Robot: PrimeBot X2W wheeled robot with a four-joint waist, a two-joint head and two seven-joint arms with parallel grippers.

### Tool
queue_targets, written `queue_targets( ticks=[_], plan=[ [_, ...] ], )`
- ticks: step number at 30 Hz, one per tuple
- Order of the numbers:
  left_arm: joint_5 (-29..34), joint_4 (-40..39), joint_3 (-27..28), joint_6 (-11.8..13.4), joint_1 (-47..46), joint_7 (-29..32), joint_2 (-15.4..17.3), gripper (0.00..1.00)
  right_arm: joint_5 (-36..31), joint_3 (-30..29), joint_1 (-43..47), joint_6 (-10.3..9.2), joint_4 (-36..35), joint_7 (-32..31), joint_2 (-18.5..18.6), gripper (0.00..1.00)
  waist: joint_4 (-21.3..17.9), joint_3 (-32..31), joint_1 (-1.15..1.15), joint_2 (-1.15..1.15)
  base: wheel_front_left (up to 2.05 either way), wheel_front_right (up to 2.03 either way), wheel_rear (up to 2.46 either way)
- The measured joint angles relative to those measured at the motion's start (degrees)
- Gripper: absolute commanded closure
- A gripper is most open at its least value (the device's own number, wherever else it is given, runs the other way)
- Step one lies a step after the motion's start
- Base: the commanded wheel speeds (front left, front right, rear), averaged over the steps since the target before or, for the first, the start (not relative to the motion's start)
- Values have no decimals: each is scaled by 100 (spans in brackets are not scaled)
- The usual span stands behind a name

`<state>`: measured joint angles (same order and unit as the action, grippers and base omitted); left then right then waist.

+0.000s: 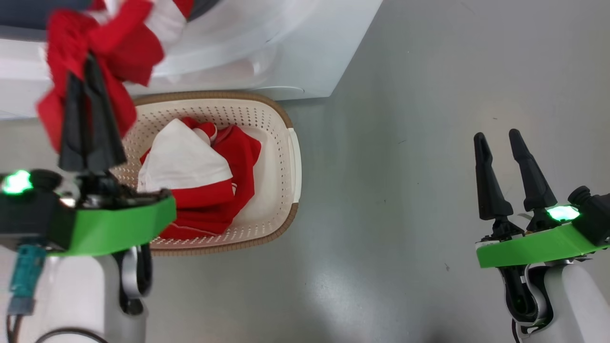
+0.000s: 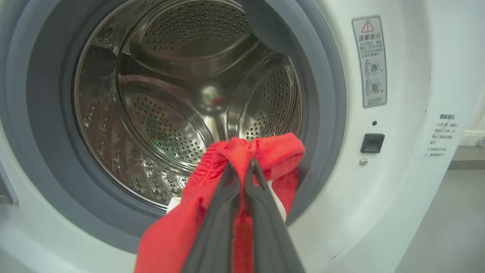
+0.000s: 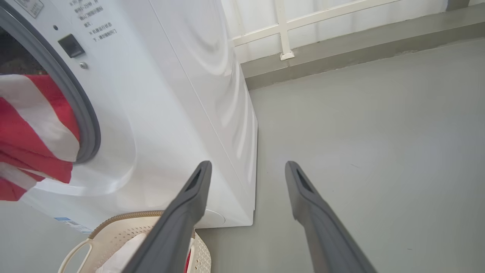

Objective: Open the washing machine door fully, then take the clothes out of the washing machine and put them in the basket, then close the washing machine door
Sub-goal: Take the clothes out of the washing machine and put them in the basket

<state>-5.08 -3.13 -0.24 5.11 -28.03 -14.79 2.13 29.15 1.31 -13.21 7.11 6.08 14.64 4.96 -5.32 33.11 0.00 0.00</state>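
Left claw [image 2: 240, 163] is clamped tight on the soft bright red garment with white panels [image 2: 265, 149]. A bunched fold is pinched right at its tips and the rest drapes below the fingers. Just beyond the tips gapes the steel perforated drum [image 2: 170, 94] of the big white boxy front-loading washing machine [image 2: 398, 189]. Below the claw, a touch to its right, sits the cream perforated plastic basket with the brown woven-look rim [image 1: 286, 125], a second red-and-white garment [image 1: 200, 181] already lying in it. The way to do this well, I'd say, is to draw the cloth clear of the grey rubber ring [image 2: 322, 94] and centre it over the basket. Then lower before releasing, so no trailing end hangs over the rim. Right claw [image 1: 497, 134] sits well off to the side, fingers spread apart, holding nothing.
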Motion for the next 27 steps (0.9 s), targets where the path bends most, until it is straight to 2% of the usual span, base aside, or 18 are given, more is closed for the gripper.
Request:
queue_targets(
  ticks=[12,27],
  plan=[
    [-176,1424,-203,147,183,1,-5,100,1,79,-43,0,-35,0,-2,0,-65,284,0,0,0,0,0],
    [-26,3394,-278,-42,-755,2,-15,100,1,77,-370,0,-114,0,-75,0,-177,844,0,0,0,0,0]
  ],
)
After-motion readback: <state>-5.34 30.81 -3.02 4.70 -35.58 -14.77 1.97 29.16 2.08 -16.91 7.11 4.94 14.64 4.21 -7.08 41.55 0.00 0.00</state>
